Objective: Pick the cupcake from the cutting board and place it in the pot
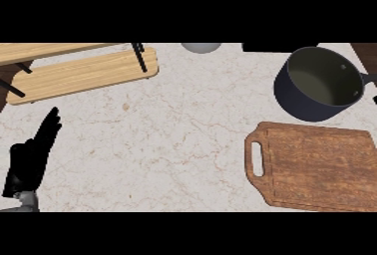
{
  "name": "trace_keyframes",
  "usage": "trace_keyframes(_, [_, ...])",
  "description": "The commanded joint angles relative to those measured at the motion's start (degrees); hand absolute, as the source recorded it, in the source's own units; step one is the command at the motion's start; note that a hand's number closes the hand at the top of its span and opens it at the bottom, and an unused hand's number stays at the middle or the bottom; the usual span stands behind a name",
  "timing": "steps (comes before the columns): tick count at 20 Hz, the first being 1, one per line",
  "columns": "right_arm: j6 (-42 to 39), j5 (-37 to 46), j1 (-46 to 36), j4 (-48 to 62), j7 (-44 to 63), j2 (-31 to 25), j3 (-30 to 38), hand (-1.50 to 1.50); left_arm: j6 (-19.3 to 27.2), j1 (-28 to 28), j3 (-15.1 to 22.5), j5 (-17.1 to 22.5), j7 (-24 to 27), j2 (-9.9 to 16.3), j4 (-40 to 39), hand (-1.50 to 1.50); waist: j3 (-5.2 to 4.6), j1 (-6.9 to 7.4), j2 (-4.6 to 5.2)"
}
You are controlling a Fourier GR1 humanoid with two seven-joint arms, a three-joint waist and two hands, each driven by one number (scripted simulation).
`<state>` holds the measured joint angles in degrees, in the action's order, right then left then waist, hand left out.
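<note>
Left hand rests at the counter's left edge, fingers straight and pointing up, holding nothing; the right hand is out of view altogether. The cutting board lies at the lower right, its top bare, and there's no cupcake on it anywhere. The pot stands just beyond the board, tilted toward us, and its inside looks empty, though a low wall may be hiding something small. Judging by that, the pick is the step to get right: find the cupcake first, come down over it, and close round its sides without squashing it.
</note>
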<state>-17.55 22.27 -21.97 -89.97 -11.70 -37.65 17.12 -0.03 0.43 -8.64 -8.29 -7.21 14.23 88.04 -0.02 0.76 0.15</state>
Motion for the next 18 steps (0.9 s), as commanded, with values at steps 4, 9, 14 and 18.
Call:
trace_keyframes(4, [4.4,6.7,-14.5,20.8,-6.7,-1.2,-3.6,1.50,-2.5,3.3,-1.3,0.4,5.2,1.1,-1.3,0.00,0.01,0.73,0.14])
trace_keyframes(9, [8.3,11.1,-24.2,39.3,-13.1,0.2,-5.8,1.50,-0.8,0.5,-0.2,-0.3,-0.2,-0.6,1.2,0.00,0.05,1.14,0.31])
trace_keyframes(14, [15.5,17.1,-30.2,54.4,-19.2,0.4,-7.1,1.50,-3.0,-2.0,-0.6,0.8,-0.4,1.0,0.4,0.00,0.12,2.88,1.03])
trace_keyframes(18, [20.5,20.4,-33.0,62.5,-22.4,3.0,-8.5,1.50,-1.6,-4.0,-1.3,0.0,1.2,0.7,-2.6,0.00,0.11,2.61,1.16])
